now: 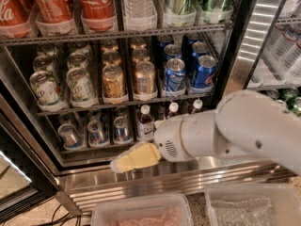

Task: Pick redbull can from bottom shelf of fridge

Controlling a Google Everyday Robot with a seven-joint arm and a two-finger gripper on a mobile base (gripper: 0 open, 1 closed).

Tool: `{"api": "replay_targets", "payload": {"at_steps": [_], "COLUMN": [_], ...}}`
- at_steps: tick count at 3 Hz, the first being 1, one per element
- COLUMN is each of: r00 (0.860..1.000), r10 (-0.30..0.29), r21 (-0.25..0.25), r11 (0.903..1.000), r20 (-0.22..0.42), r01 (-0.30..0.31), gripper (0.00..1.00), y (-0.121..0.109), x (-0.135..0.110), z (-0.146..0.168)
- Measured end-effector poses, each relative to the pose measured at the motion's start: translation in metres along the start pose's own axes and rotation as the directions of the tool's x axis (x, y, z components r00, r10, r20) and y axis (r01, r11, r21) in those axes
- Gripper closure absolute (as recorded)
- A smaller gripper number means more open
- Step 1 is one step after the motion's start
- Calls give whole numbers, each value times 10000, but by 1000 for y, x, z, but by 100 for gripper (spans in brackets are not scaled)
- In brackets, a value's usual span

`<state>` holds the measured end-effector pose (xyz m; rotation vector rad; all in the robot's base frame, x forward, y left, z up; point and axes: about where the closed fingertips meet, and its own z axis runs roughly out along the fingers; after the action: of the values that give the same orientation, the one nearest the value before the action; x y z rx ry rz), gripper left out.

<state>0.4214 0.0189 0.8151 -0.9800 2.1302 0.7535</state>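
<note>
The fridge [233,60] stands open with rows of drinks. On the bottom shelf [87,155], at the left, stand three lanes of slim blue-and-silver redbull cans [96,132]. My gripper [128,160], with yellowish tips, hangs in front of the shelf's front edge, just below and right of the rightmost redbull can [122,128]. It holds nothing and does not touch the cans. My white arm [235,131] reaches in from the right and hides part of the shelf's right side.
Small brown bottles [145,121] stand right of the redbull cans. Above are gold cans [144,77], wider blue cans [174,73] and green-white cans [80,83]. Coke cans [96,4] fill the left of the top rack. Two clear plastic bins [141,211] sit on the counter below.
</note>
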Motion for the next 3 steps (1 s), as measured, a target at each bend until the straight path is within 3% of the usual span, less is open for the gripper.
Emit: {"api": "replay_targets", "payload": {"at_steps": [1,2,3], "r00": [9880,9575,9486], "r10": [904,1896,1831], "r21": [-105,395,892], "r11": [9959,9784,9732], "r20": [1255,2175,2582], "r01": [-897,-2027,-2122], "gripper": [0,0,0], "y": [28,37,29], "x": [-13,-24,-36], "z": [31,47,47]}}
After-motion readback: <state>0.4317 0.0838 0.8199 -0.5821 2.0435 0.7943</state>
